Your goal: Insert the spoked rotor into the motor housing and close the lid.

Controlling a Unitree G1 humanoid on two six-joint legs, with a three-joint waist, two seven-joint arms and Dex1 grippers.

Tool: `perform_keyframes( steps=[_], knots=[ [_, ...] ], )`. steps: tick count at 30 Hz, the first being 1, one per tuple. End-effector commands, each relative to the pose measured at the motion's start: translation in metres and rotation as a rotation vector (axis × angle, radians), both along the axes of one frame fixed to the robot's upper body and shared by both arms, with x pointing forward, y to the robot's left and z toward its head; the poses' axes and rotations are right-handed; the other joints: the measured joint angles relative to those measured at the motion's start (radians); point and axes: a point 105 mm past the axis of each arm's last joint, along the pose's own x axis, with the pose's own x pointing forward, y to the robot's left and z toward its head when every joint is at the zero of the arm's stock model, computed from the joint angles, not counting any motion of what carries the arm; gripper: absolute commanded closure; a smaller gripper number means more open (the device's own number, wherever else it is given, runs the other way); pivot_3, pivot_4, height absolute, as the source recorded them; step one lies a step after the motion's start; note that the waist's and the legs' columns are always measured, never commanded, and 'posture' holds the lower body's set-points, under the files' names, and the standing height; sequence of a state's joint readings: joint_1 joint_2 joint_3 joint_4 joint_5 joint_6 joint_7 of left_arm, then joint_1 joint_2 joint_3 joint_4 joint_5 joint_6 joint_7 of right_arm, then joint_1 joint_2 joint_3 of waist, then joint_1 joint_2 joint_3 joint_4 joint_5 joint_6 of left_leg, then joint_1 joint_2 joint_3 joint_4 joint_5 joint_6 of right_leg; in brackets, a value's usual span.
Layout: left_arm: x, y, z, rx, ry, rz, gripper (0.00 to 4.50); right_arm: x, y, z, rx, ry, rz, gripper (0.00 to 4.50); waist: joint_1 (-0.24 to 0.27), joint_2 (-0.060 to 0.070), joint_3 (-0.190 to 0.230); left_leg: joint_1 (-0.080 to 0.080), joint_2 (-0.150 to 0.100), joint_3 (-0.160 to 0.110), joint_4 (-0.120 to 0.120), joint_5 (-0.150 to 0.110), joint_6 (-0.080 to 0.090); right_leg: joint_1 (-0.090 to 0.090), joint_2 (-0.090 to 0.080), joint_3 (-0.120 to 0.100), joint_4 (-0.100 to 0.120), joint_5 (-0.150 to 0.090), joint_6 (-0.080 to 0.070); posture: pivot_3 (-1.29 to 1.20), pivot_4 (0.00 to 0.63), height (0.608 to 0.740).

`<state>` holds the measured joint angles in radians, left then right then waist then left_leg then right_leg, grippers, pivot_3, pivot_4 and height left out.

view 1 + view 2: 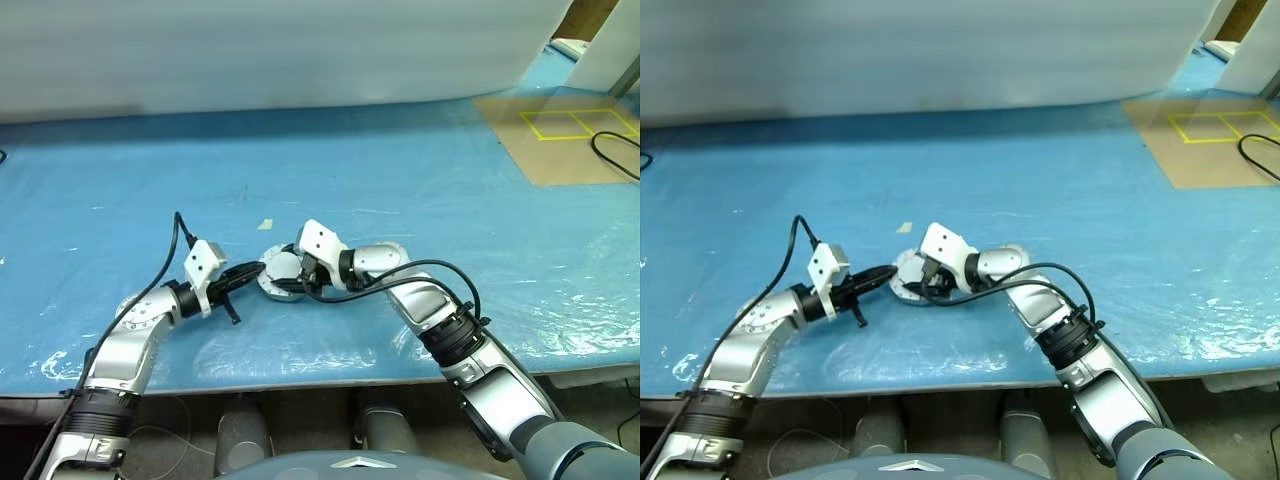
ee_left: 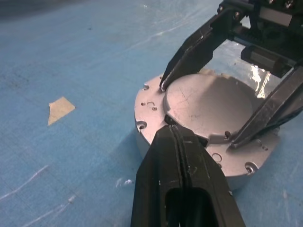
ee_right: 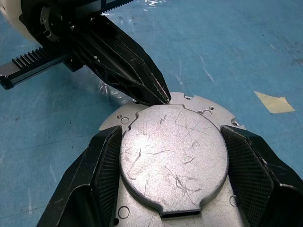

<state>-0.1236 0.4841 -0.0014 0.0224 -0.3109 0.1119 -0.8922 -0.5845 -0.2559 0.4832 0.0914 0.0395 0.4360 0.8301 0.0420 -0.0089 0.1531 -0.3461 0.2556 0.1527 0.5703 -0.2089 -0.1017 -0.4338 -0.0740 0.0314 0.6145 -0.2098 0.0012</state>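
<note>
Lid [image 3: 173, 153] down, plain face up, on motor housing [image 2: 147, 111]; sits between fingers of right pincer [image 3: 173, 179], which straddle its edges, spread wide. Left pincer [image 2: 176, 135] pressed together, tip at lid rim opposite.

Step, by my reading: seating lid. Keep right fingers square on rim, press evenly with left tip, avoid tilting. Spoked rotor presumably inside, hidden.

Blue sheet-covered worktop [image 1: 420, 180]; tape scrap [image 2: 59, 109] near left pincer; brown mat with yellow squares [image 1: 570, 135] well apart beyond right arm.
</note>
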Motion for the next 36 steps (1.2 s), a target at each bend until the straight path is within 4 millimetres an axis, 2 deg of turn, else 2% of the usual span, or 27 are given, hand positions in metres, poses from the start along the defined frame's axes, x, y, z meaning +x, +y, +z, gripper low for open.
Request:
perform_keyframes(
  steps=[1,9,11,14,18,23,31,33,36],
  knots=[
    [-0.003,-0.001,-0.004,0.035,0.034,-0.024,4.50,0.005,-0.019,-0.027,-0.113,0.039,-0.061,1.55,0.000,0.000,0.000,0.000,0.000,0.000,0.000,0.000,0.000,0.000,0.000,0.000,0.000,0.000,0.000,0.00,0.150,0.740],
    [-0.009,-0.006,-0.007,0.070,0.075,-0.068,4.50,0.005,-0.022,-0.024,-0.094,0.068,-0.056,1.55,0.004,0.005,-0.003,0.000,-0.001,0.000,0.000,0.000,0.000,0.001,-0.001,0.000,-0.001,0.000,0.000,0.00,0.150,0.740],
    [-0.008,-0.007,-0.006,0.073,0.072,-0.069,4.50,0.006,-0.023,-0.021,-0.066,0.092,-0.070,0.81,0.005,0.006,-0.004,0.000,-0.001,0.000,0.000,0.000,0.000,0.001,-0.001,0.000,-0.002,0.000,0.000,0.00,0.150,0.740],
    [-0.008,-0.007,-0.005,0.078,0.068,-0.071,4.50,0.006,-0.024,-0.020,-0.060,0.102,-0.067,0.03,0.005,0.006,-0.004,0.000,-0.001,0.000,0.000,0.000,0.000,0.001,-0.001,0.000,-0.003,0.000,0.000,0.00,0.150,0.740],
    [-0.008,-0.007,-0.005,0.084,0.064,-0.074,4.50,0.009,-0.022,-0.010,0.002,0.105,-0.078,0.03,0.005,0.006,-0.005,-0.001,-0.001,0.000,0.000,0.000,0.000,0.001,-0.001,-0.001,-0.004,0.000,0.000,0.00,0.150,0.740],
    [-0.008,-0.007,-0.004,0.085,0.060,-0.080,4.50,0.008,-0.025,0.009,0.160,0.258,-0.099,0.03,0.005,0.006,-0.005,-0.002,-0.001,0.000,0.000,0.000,0.000,0.001,-0.001,-0.001,-0.006,0.000,0.000,0.00,0.150,0.740],
    [-0.011,-0.008,-0.004,0.092,0.060,-0.093,4.50,-0.001,-0.041,0.009,0.213,0.451,-0.107,0.03,0.007,0.006,-0.005,-0.002,-0.001,0.000,-0.005,0.000,0.000,0.000,-0.001,-0.003,-0.008,0.000,0.000,0.00,0.150,0.740],
    [-0.011,-0.008,-0.005,0.092,0.060,-0.094,4.50,0.000,-0.042,0.011,0.213,0.431,-0.109,0.03,0.005,0.006,-0.005,-0.002,-0.001,0.000,-0.006,0.000,0.000,0.000,-0.001,-0.003,-0.008,0.000,0.000,0.00,0.150,0.740],
    [-0.011,-0.008,-0.006,0.095,0.063,-0.095,4.50,-0.002,-0.043,0.004,0.115,0.292,-0.065,0.03,0.004,0.006,-0.004,-0.004,0.000,0.000,-0.006,0.000,0.000,-0.003,0.000,-0.003,-0.008,0.000,0.001,0.00,0.150,0.740]
  ],
)
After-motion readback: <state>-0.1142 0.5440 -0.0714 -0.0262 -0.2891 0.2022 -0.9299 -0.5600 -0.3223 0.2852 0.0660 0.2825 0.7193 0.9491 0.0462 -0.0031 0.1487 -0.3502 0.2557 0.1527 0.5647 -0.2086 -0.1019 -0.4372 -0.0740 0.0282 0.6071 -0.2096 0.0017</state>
